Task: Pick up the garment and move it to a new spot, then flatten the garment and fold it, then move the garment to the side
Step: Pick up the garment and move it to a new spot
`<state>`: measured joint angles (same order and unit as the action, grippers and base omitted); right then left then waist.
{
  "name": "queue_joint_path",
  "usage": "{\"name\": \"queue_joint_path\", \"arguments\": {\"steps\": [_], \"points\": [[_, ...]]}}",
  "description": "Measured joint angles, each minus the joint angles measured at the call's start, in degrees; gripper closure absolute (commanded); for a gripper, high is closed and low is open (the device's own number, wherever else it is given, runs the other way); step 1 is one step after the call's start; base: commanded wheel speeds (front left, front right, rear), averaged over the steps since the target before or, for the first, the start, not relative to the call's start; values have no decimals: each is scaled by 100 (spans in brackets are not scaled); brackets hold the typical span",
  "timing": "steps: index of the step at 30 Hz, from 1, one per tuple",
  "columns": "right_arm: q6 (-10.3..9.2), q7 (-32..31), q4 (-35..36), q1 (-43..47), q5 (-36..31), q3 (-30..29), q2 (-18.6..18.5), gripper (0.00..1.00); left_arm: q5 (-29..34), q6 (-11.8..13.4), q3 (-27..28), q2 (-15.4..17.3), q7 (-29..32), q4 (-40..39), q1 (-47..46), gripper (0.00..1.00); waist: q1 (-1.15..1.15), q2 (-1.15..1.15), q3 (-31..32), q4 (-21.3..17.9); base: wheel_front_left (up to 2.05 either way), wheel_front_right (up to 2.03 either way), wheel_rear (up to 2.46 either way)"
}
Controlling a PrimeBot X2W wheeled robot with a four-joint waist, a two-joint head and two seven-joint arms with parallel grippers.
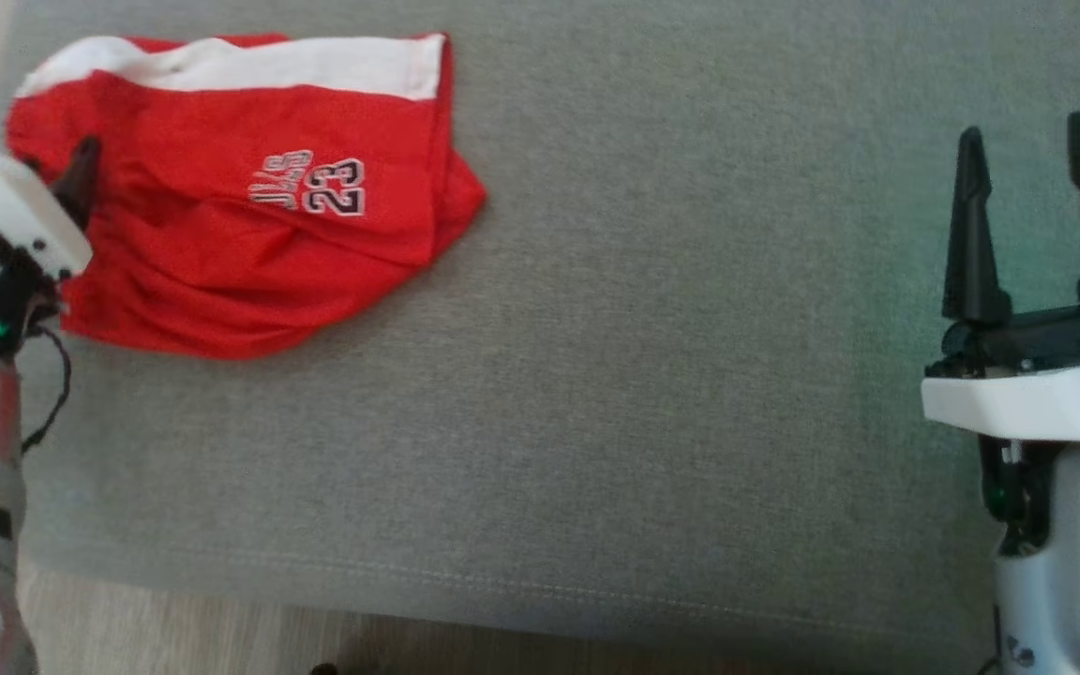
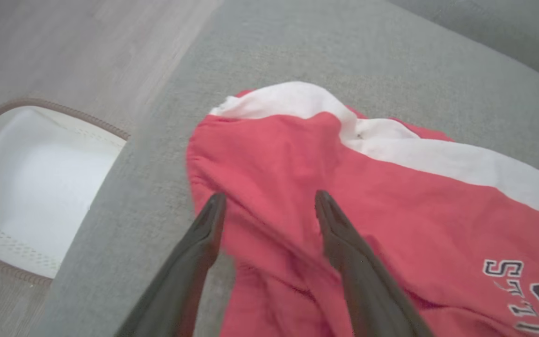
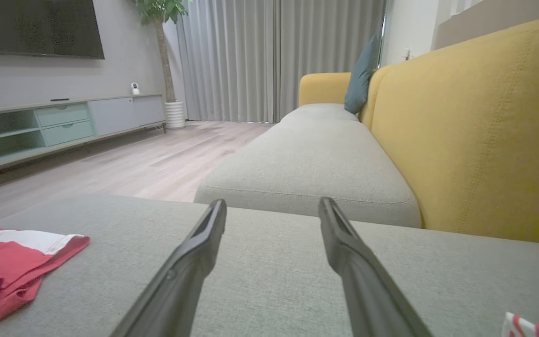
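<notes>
The garment is a pair of red shorts with a white side stripe and a "23" print, lying folded at the far left of the grey cushion. My left gripper hovers open just above its left end, nothing between the fingers; in the head view one dark fingertip shows over the red cloth. The garment spreads under those fingers. My right gripper stands open at the right, well away from the shorts, over bare cushion. A corner of the garment shows at the lower left of the right wrist view.
A white basket with a brown rim stands on the wooden floor beside the cushion's left end. The yellow sofa back rises behind the seat, with a teal pillow further along. The cushion's front edge drops to the floor.
</notes>
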<state>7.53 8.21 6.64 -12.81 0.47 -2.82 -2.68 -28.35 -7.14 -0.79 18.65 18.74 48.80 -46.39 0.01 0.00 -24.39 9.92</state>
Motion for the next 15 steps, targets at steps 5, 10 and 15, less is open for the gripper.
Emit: {"name": "queue_joint_path", "arguments": {"steps": [5,10,15], "points": [[0,-23,130,-23,0,0,-2,0,-202,-36,-371,121,272,398,-432,0,0,0,-276,-211,0,0,0],[0,-22,160,-23,0,29,-2,0,-314,-40,-608,286,389,821,-692,25,-1,0,-424,-365,0,0,0],[0,-18,153,-24,4,30,-2,0,-537,-34,-832,372,485,1024,-790,100,-1,0,-382,-421,0,0,0]]}}
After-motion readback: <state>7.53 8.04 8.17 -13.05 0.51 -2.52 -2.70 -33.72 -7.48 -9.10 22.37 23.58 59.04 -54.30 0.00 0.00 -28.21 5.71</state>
